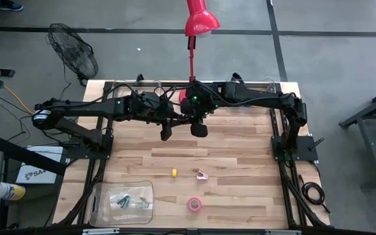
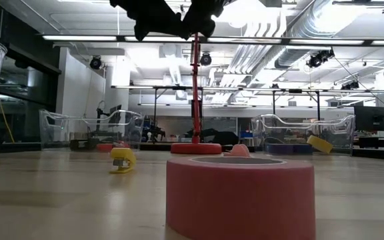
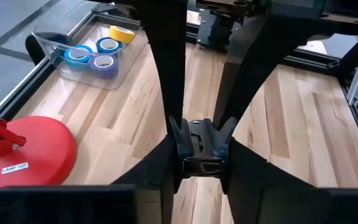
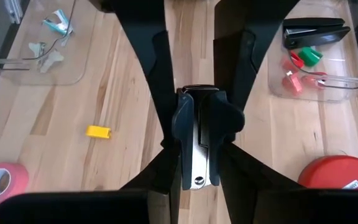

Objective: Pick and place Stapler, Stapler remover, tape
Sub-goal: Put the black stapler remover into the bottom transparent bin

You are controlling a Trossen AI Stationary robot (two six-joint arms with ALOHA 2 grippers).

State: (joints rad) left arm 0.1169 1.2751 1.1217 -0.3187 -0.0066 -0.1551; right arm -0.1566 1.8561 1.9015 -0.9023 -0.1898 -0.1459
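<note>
A small black stapler remover with a metal strip [image 4: 196,146] hangs high above the table's far middle, between both grippers. My left gripper [image 3: 199,158] comes from the table's left and my right gripper [image 4: 194,155] from the right; they face each other, both shut on it. In the high view they meet under the arms [image 1: 185,121]. A pink tape roll [image 1: 194,204] lies flat near the front edge. The black stapler [image 4: 312,31] lies in a clear bin. My left gripper pinches the remover's two sides [image 3: 199,163] between its two fingers, coming from the table's left and slanting down. The remover is clear of the table. My right gripper pinches the same remover by its black side wings [image 4: 182,124], slanting down from the table's right.
A yellow remover [image 1: 173,172] and a pink one [image 1: 202,173] lie on the wood. A clear bin [image 1: 123,202] sits at the front left. A bin of tape rolls [image 3: 98,53] and the stapler's bin [image 4: 322,62] flank the red lamp base [image 3: 23,155].
</note>
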